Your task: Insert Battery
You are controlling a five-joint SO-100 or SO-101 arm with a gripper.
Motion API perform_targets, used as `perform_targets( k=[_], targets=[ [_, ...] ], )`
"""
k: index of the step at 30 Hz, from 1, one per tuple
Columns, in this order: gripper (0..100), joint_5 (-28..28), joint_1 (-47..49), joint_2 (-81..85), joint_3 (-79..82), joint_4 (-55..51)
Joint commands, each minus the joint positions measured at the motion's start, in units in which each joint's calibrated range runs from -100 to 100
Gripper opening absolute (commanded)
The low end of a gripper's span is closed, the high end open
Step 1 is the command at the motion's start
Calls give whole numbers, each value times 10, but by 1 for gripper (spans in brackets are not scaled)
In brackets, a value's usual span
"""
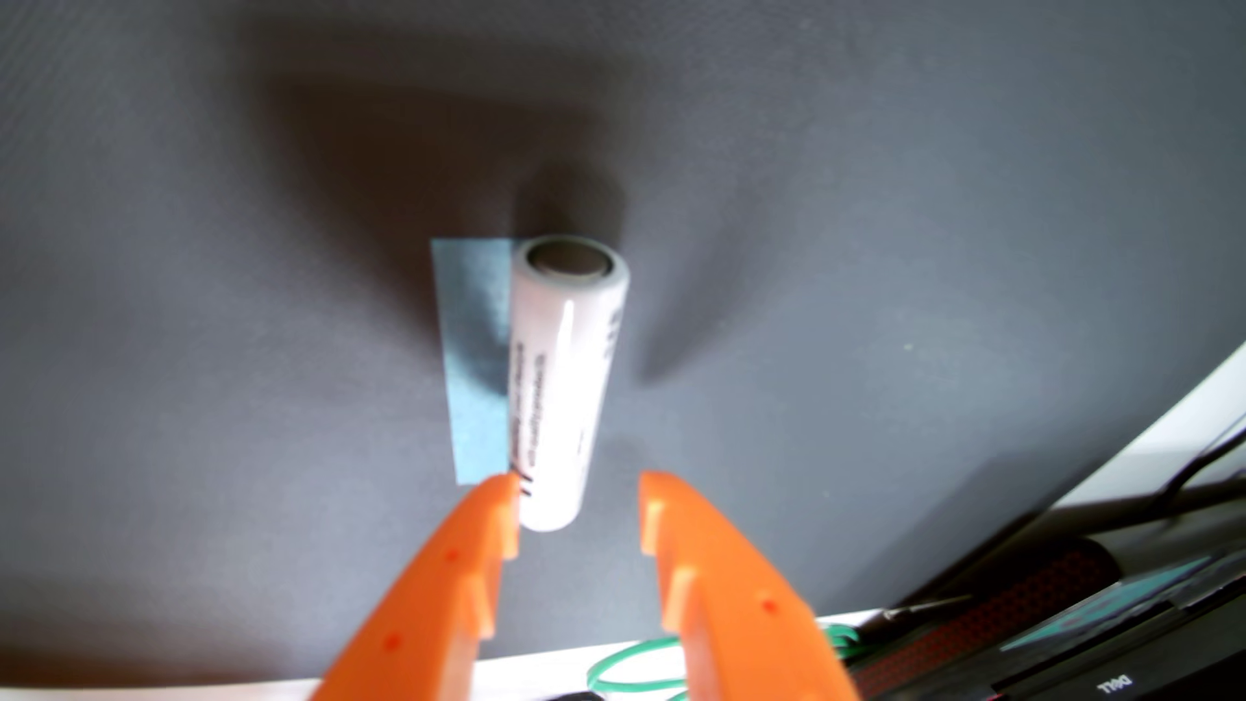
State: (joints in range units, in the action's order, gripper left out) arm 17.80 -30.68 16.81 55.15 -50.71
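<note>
A white cylindrical battery point(566, 377) with black print stands upright on the dark grey mat point(876, 236) at the middle of the wrist view, its metal end facing up towards the camera. A strip of blue tape point(475, 364) lies on the mat along its left side. My orange gripper point(580, 485) is open, its two fingers reaching up from the bottom edge. The lower end of the battery sits between the fingertips, close against the left fingertip point(499, 499) and apart from the right one point(657, 495). No battery holder shows in this view.
The mat ends at a white table edge point(1146, 431) at the lower right. Black cables point(1187, 478), a green wire loop point(634, 667) and a dark Dell device point(1112, 674) crowd the bottom right corner. Dark shadows fall on the mat above the battery.
</note>
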Motion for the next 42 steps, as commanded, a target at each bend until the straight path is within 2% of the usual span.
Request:
perform_targets(
  k=[1,10,19,23,30,34,42],
  targets=[
    [11,0,1,1,1,3],
    [11,0,-10,-82,-46,-4],
    [10,0,-10,-88,-49,-5],
    [2,0,-8,-88,-49,-5],
    [2,-2,-2,-88,-49,-5],
    [2,-45,21,-73,-78,-12],
    [2,-95,93,81,-114,-126]
  ],
)
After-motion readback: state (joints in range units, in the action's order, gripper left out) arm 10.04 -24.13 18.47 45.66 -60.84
